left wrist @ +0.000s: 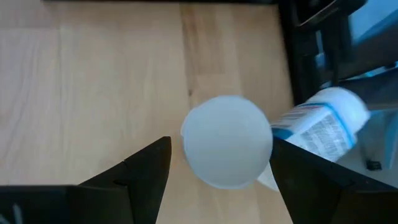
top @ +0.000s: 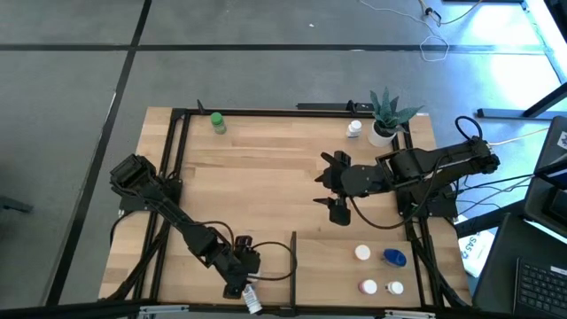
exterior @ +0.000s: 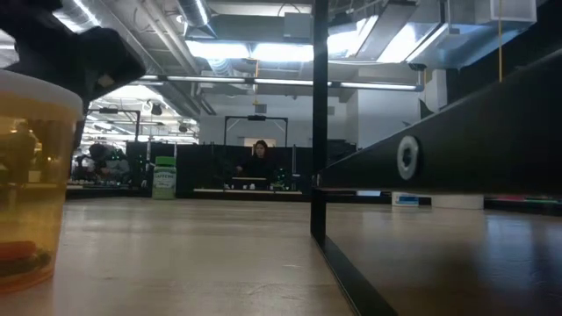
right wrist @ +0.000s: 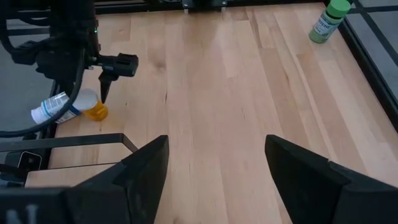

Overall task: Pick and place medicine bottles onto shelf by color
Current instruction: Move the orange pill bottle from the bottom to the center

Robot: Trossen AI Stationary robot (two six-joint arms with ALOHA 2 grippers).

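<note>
- Light wood counter (top: 266, 177), black frame rails at its edges; a short black divider bar (top: 293, 252) stands near the front edge.
- Left gripper (top: 241, 270): at the front edge, jaws spread, straddling an upright orange bottle with white cap (left wrist: 227, 149); contact cannot be told.
- White bottle with blue label (left wrist: 323, 124): on its side, just beside the orange one.
- Right gripper (top: 332, 186): over mid-counter, jaws spread, holding nothing.
- Green bottle (top: 218, 122): upright at the far left corner.
- White-capped bottle (top: 355, 129): beside a potted plant (top: 386, 115), far right.
- Front right: a blue bottle (top: 394, 258) among three white-capped bottles (top: 362, 253).
</note>
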